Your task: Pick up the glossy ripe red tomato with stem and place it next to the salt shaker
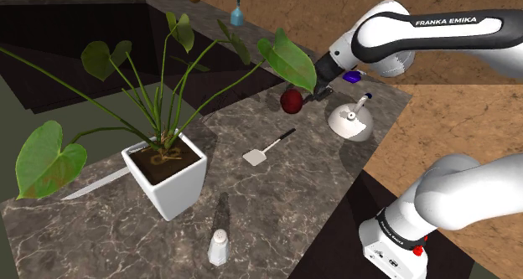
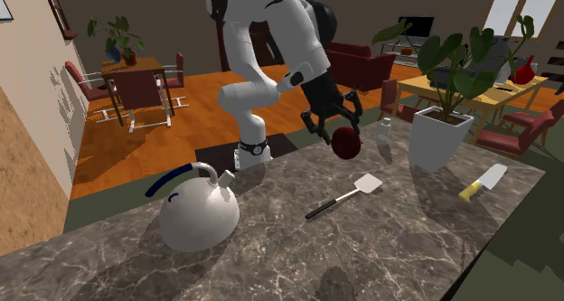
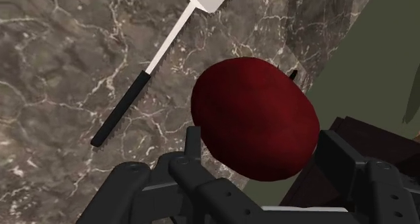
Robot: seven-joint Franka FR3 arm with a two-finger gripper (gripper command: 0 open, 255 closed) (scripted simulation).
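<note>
Clearly your gripper (image 3: 262, 148) clamps the tomato (image 3: 256, 115) across its middle; glossy, round, likely soft, so squeeze gently.

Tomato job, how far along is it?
Grasp looks done: the gripper is shut on the dark red tomato, apparently lifted off the counter. In hand: the carry. Left: moving it past the spatula to the salt shaker at the counter's other end, then setting it down.

potted plant (image 1: 172, 189) beside salt shaker (image 1: 218, 246)
</note>
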